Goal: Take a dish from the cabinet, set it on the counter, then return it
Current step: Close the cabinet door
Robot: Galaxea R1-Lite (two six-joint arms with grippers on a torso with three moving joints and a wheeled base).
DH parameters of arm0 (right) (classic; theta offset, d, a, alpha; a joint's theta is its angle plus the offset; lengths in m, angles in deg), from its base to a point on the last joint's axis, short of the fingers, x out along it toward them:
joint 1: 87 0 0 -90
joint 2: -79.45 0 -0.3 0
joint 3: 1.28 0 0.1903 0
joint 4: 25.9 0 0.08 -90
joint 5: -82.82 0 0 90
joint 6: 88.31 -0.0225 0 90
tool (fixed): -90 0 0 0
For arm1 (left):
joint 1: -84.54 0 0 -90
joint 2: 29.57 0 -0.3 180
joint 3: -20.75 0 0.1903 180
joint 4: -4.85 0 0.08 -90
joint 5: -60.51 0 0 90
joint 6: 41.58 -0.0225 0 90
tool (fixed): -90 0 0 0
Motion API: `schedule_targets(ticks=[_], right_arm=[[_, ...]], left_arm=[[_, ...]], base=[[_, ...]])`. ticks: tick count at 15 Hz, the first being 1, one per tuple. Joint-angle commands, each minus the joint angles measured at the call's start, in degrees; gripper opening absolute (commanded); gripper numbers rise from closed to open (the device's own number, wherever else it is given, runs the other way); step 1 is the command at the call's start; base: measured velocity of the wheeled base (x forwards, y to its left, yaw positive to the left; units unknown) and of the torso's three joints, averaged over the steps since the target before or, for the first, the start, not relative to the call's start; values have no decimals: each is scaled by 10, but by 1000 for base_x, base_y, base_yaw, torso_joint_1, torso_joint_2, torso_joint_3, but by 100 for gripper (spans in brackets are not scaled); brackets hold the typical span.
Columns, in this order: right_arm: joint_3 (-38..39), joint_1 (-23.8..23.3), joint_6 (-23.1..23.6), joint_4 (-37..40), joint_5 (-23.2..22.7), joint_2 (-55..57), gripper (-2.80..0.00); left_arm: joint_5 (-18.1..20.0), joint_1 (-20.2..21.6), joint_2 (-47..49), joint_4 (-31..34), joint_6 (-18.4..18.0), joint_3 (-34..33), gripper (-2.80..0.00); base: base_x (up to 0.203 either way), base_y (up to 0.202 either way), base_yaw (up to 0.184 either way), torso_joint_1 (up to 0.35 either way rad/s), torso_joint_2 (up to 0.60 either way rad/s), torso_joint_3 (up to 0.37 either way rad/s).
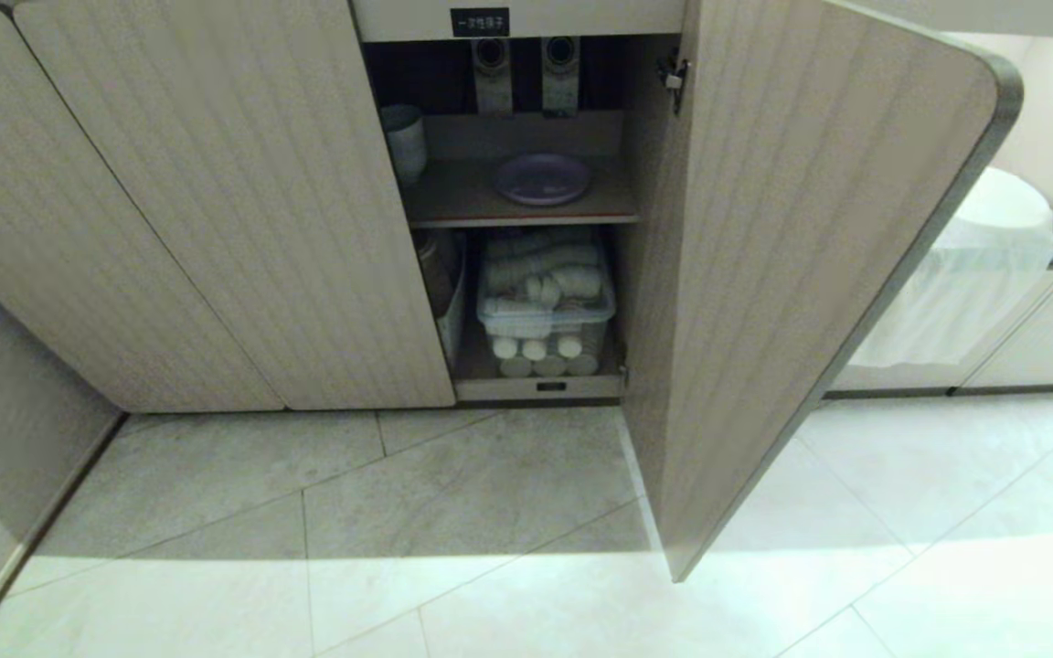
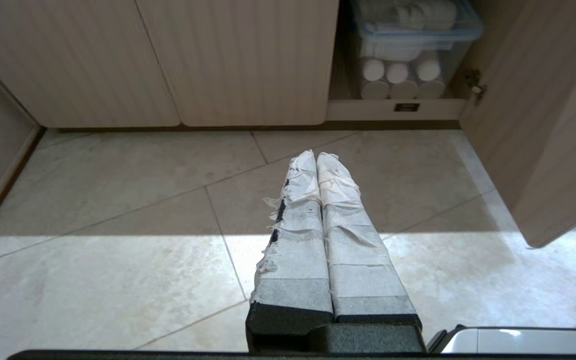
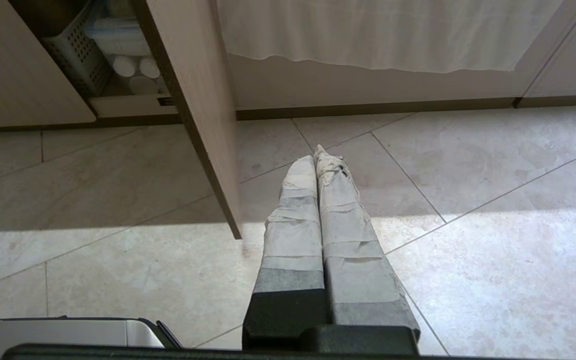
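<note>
- From the head view, the cabinet (image 1: 526,219) stood with its right door (image 1: 792,238) swung wide, a small black label (image 1: 480,22) above the opening. The lavender dish (image 1: 542,178) lay flat on the upper shelf (image 1: 453,196), well apart from a pale cup (image 1: 405,139) at the shelf's left end. Below sat a clear bin (image 1: 547,306) packed with white rolls. Neither arm showed in this view.
- From the left wrist view, the left gripper (image 2: 316,156) hung low over the tiled floor (image 2: 118,200), pointing toward the cabinet's base, its tape-wrapped fingers (image 2: 298,225) pressed together on nothing.
- From the right wrist view, the right gripper (image 3: 314,154) hovered over the tiles just beside the open door's edge, its taped fingers (image 3: 340,225) likewise closed and empty. A white cloth (image 3: 378,35) hung beyond it.
</note>
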Motion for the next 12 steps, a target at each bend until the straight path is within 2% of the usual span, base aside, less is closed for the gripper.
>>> schedule_targets(ticks=[1,12], right_arm=[[0,0,0,0,0,1,-280],[0,0,0,0,0,1,-280]], left_arm=[[0,0,0,0,0,0,-280],[0,0,0,0,0,0,-280]], base=[[0,0,0,0,0,0],[0,0,0,0,0,0]])
